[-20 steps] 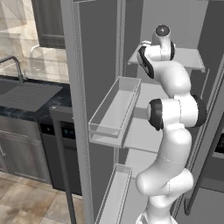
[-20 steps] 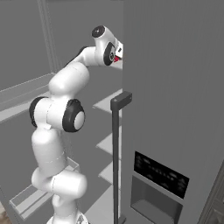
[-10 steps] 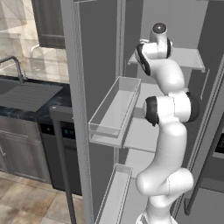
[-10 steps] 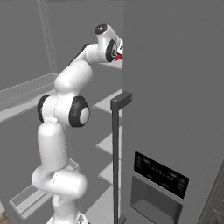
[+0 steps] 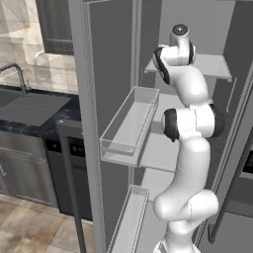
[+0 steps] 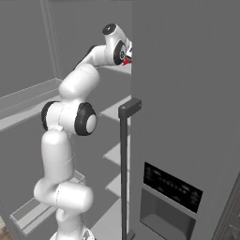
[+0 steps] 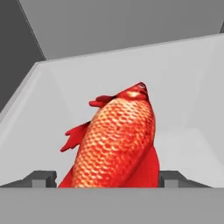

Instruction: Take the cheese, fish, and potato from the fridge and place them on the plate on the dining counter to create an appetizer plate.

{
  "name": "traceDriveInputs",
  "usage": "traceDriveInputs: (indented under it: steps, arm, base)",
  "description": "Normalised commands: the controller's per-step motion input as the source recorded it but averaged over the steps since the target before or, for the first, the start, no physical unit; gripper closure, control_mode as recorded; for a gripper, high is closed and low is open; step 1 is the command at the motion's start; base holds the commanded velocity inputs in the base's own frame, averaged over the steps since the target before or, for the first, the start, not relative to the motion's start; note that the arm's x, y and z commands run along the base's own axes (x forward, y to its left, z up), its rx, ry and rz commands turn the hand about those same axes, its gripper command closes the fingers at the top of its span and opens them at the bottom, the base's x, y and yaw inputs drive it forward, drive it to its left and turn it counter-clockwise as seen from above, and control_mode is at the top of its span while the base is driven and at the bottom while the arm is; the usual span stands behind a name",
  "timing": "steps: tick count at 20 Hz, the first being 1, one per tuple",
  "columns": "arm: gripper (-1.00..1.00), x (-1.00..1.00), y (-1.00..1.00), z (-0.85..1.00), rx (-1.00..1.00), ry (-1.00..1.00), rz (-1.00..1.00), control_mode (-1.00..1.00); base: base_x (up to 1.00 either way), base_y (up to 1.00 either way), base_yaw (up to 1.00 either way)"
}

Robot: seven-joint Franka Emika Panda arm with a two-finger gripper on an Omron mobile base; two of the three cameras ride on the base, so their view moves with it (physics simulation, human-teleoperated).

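Arm pushed deeper into the fridge, jaws starting to close round the fish

Compared with a moment before, the arm had straightened and reached further onto the upper shelf (image 5: 217, 66) of the fridge (image 6: 187, 93), and the gripper (image 7: 103, 178) had begun to narrow from fully wide. In the hand view the fish (image 7: 114, 142) lay on the pale shelf between the two dark fingertips (image 7: 41, 178), which stood apart on either side with no contact I could confirm, so I judged the grasp begun but not made. From the right, a red sliver of the fish (image 6: 126, 63) peeked past the door edge. The fish's near end was cut off below.
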Motion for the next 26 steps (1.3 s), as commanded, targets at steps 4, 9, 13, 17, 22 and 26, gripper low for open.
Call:
traceDriveInputs:
  steps: [4,9,13,17,22,26]
  arm:
    - [1.0,-0.23,-0.05,-0.47,0.0,-0.01,-0.02,-1.0]
    - [1.0,-0.78,-0.25,-0.49,0.0,-0.03,-0.12,-1.0]
    - [1.0,-0.96,-0.02,-0.51,-0.01,-0.01,-0.13,-1.0]
    - [1.0,-1.0,0.0,-0.52,-0.02,0.0,-0.12,-1.0]
    - [1.0,-1.0,0.0,-0.23,0.0,0.0,-0.12,-1.0]
    - [1.0,-1.0,0.01,0.0,0.0,0.0,-0.1,-1.0]
  base:
    - [0.0,0.0,0.0]
    - [0.0,0.0,0.0]
    - [0.0,0.0,0.0]
    - [0.0,0.0,0.0]
    - [0.0,0.0,0.0]
    - [0.0,0.0,0.0]
